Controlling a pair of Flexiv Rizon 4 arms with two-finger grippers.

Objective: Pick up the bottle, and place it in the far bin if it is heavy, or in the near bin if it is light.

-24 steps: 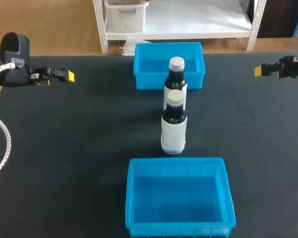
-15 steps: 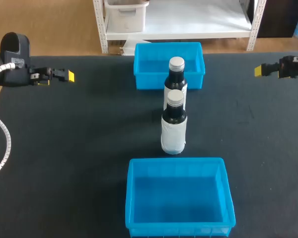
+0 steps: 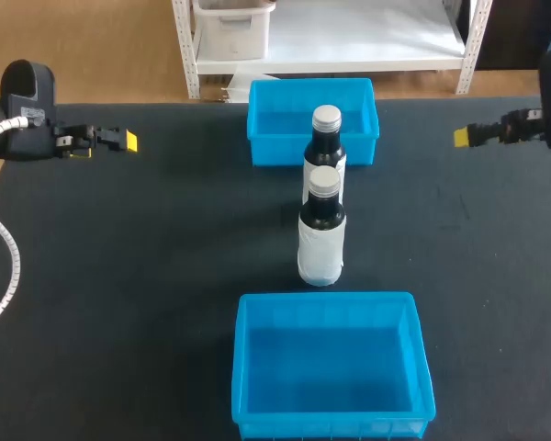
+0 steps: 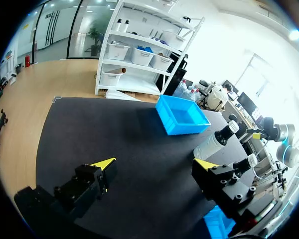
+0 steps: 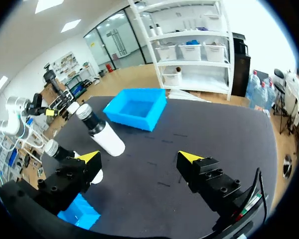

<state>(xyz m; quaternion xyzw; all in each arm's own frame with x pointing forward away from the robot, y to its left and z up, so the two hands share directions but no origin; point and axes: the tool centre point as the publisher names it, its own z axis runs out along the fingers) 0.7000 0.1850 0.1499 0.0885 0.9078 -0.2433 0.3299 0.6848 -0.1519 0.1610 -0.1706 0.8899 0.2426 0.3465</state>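
Looking across the head view from the left, I see my left gripper (image 3: 129, 141) at the upper left, near the back edge of the black worktop (image 3: 165, 276). My left wrist view shows its fingers spread wide with nothing between them. A broad stretch of bare worktop runs from that gripper to the centre line.

Down the middle, the far bin (image 3: 280, 124) sits at the upper centre, close to the back edge. The rear bottle (image 3: 325, 147) stands upright just in front of it, its cap overlapping the bin from this angle. The front bottle (image 3: 321, 241), with the white label, stands upright right before the rear one. Only a narrow strip of worktop separates it from the back rim of the near bin (image 3: 331, 367), which fills the lower centre down to the front edge.

Right of the bottles the worktop is bare again. My right gripper (image 3: 462, 137) hangs at the upper right, well apart from everything. Its fingers are also spread, holding nothing.
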